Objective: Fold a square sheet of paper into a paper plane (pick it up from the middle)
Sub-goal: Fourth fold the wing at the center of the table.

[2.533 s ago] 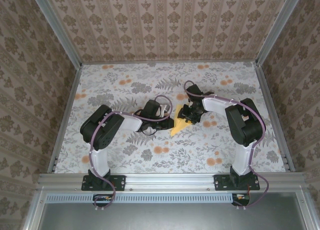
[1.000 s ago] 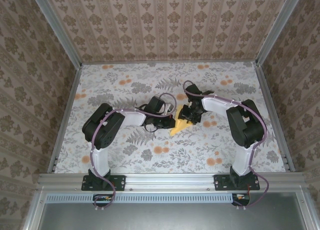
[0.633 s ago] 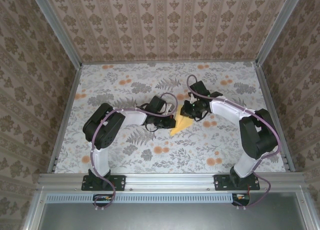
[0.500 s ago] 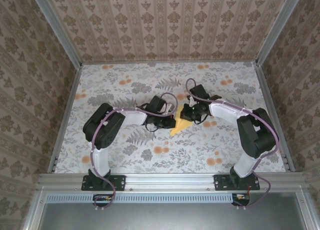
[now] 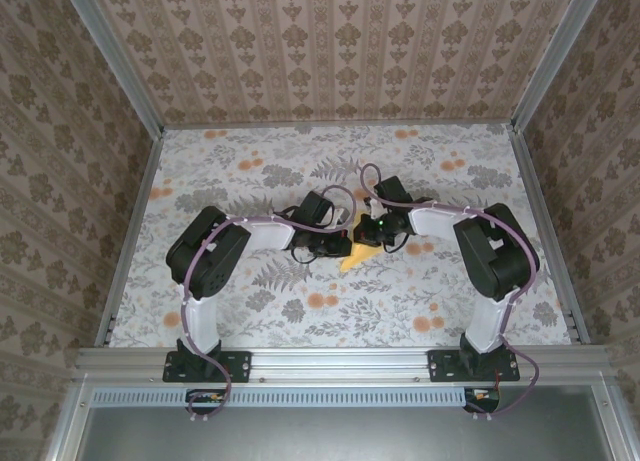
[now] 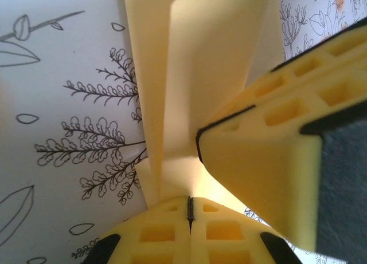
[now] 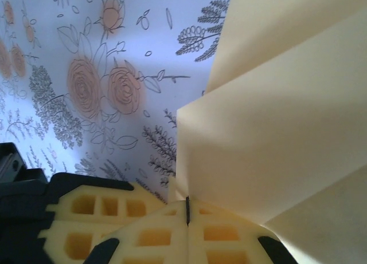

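Two arms of white shell links (image 5: 200, 316) and bulky black joint housings (image 5: 205, 249), purple cables (image 5: 262, 222) looped along both, black base plates (image 5: 207, 366) at six o'clock, pale yellow gridded foam finger pads (image 6: 229, 232) edged black

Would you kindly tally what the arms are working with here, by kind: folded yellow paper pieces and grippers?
paper plane: 1
Grippers, both shut on it: 2 (left gripper, right gripper)
Total: 3
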You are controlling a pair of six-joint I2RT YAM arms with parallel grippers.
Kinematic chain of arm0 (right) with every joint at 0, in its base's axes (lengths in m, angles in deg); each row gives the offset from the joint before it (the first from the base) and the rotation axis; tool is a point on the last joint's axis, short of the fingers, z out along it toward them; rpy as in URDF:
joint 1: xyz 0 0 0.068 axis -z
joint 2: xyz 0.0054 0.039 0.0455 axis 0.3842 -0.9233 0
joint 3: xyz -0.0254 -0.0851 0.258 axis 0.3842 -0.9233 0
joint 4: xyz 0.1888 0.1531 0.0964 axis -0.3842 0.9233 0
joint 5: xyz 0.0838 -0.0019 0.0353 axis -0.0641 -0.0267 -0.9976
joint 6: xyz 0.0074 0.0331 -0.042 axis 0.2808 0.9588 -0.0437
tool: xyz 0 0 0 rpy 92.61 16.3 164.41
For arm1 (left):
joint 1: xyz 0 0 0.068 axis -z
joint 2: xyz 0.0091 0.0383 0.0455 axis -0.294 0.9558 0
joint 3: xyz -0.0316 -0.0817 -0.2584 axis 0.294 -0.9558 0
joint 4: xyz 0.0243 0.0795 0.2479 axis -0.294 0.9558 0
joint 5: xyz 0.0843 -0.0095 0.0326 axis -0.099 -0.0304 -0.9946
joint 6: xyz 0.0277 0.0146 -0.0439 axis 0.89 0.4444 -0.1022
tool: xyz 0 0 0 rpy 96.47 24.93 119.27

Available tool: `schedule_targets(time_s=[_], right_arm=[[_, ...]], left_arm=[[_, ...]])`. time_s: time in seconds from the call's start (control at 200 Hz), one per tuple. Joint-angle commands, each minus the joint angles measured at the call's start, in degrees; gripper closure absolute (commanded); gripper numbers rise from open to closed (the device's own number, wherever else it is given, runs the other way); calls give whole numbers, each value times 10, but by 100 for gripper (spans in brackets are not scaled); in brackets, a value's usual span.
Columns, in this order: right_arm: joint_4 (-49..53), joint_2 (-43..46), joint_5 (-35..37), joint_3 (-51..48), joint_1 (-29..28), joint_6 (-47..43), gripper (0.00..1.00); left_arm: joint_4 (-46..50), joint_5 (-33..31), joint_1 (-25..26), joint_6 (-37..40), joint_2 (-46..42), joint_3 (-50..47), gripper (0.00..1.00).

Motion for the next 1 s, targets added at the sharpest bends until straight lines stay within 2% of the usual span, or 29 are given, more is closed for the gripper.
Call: schedule_targets(time_s=[0.0,0.17,0.56,0.85,0.995], right_arm=[[7,-24,-3,9,9,-51,100],[16,-58,1,25,39,-88,100],[-44,-82,-21,54,134,-80,100],[-109,7,-67,-21,129,-39,100],[-154,34,-64,-75,83,-3,100]], left_arm=[[100,-39,12,13,36,-26,100],[103,-40,12,12,32,-37,100],[109,-38,12,17,32,-51,100],[114,-38,12,24,30,-43,100],[116,-35,12,29,22,-48,100]])
